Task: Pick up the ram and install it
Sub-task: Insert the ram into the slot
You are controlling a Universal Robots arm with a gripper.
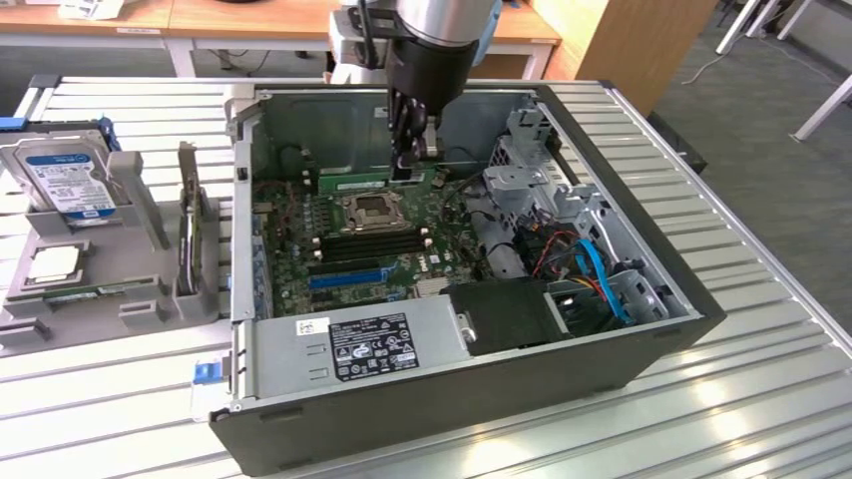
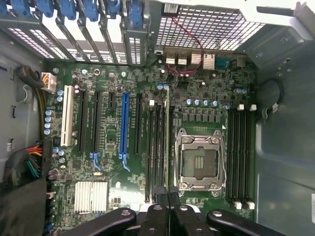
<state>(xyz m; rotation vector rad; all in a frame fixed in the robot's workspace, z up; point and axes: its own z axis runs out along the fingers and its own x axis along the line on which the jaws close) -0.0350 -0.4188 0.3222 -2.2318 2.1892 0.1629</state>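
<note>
Jaws: right up against the wrist camera, black fingertips [image 2: 158, 192] clenched on the ram [image 2: 168, 137], pinching it at one end.
Ram, wrist view: seen edge-on, so it's basically a thin green line. It runs parallel to the black memory slots [image 2: 155, 147], between that bank and the CPU socket [image 2: 198, 162].
Ram, exterior view: flat side showing [image 1: 359, 184]. It's a long, narrow green stick with a pale sticker patch, held level in the upper middle of the frame, just above the CPU socket [image 1: 373, 210]. The chips are too small to make out.
Seated or not: honestly can't tell whether it's touching a slot or hanging over the board.
Wrist view adds: a second bank of black slots [image 2: 241, 152] on the far side of the socket, a long blue slot [image 2: 123, 125], a white slot [image 2: 65, 115], a finned silver heatsink [image 2: 91, 196] and the row of blue card clips [image 2: 66, 7] along the case's rear wall.
Exterior view adds: the arm [image 1: 426, 40] coming down from top centre into the open case [image 1: 466, 419], which lies on its side on the slatted bench [image 1: 107, 399].
Also out there: the labelled power supply [image 1: 353, 344] sits at the case's lower front. A blue-labelled hard drive [image 1: 67, 180] leans in a grey holder [image 1: 147, 311] at the upper left of the frame, well apart from the jaws.
</note>
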